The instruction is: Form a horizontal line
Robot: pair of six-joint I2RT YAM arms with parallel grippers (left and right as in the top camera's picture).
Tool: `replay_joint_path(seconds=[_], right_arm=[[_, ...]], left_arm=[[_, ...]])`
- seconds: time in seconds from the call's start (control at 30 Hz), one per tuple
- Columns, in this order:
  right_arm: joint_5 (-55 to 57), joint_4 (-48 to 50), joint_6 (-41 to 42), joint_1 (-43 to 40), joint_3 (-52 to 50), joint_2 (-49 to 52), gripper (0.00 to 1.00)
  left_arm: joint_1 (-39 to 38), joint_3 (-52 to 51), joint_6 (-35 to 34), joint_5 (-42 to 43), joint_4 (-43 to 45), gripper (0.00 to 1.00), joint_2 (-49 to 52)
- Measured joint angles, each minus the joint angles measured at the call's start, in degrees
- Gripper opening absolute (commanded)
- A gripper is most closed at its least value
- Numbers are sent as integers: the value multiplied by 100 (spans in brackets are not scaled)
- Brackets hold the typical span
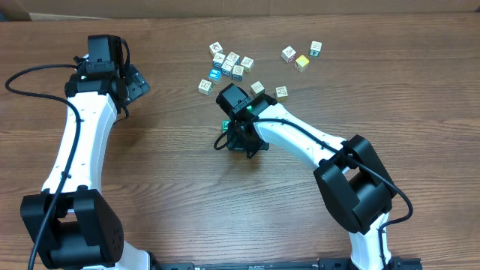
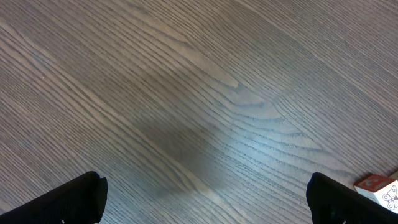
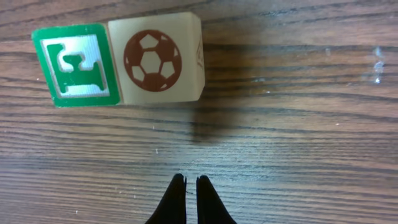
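The horizontal line is a short row of two touching cubes: a green-faced letter cube (image 3: 77, 64) and a cream cube with a brown football picture (image 3: 155, 59). They lie on the wood at the top left of the right wrist view. My right gripper (image 3: 191, 180) is shut with nothing in it, a little short of the football cube and apart from it. In the overhead view the right gripper (image 1: 244, 139) covers most of the row; only a green corner (image 1: 224, 124) shows. My left gripper (image 1: 139, 84) hovers far left, open and empty (image 2: 205, 199).
Several loose cubes lie scattered at the back: a cluster (image 1: 229, 64), a single one (image 1: 205, 86), two by the right arm (image 1: 281, 92), and three more (image 1: 302, 62). One cube (image 2: 380, 190) shows at the left wrist view's lower right corner.
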Motion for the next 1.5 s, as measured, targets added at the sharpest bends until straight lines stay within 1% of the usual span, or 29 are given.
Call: replay_joint_path(seconds=[0.33, 0.6, 0.7, 0.83, 1.0, 1.1, 1.17, 1.27, 1.3, 1.37, 1.5], right_arm=[[68, 227, 13, 2, -26, 0, 4], [367, -181, 2, -9, -31, 0, 5], [570, -264, -4, -42, -31, 0, 8], [697, -240, -4, -280, -31, 0, 9], [682, -238, -7, -901, -31, 0, 13], [623, -238, -166, -1307, -31, 0, 30], [592, -286, -284, -1456, -26, 0, 39], [553, -640, -450, -1561, 129, 15, 60], [533, -739, -514, -1585, 264, 28, 63], [514, -901, -601, -1615, 638, 57, 66], [487, -1003, -673, -1696, 1670, 85, 65]], left_arm=[[0, 0, 0, 0, 0, 100, 0], [0, 0, 0, 0, 0, 100, 0], [0, 0, 0, 0, 0, 100, 0], [0, 0, 0, 0, 0, 100, 0], [0, 0, 0, 0, 0, 100, 0], [0, 0, -2, 0, 0, 100, 0], [0, 0, -2, 0, 0, 100, 0], [0, 0, 0, 2, 0, 100, 0], [0, 0, 0, 0, 0, 100, 0], [0, 0, 0, 0, 0, 100, 0], [0, 0, 0, 0, 0, 100, 0]])
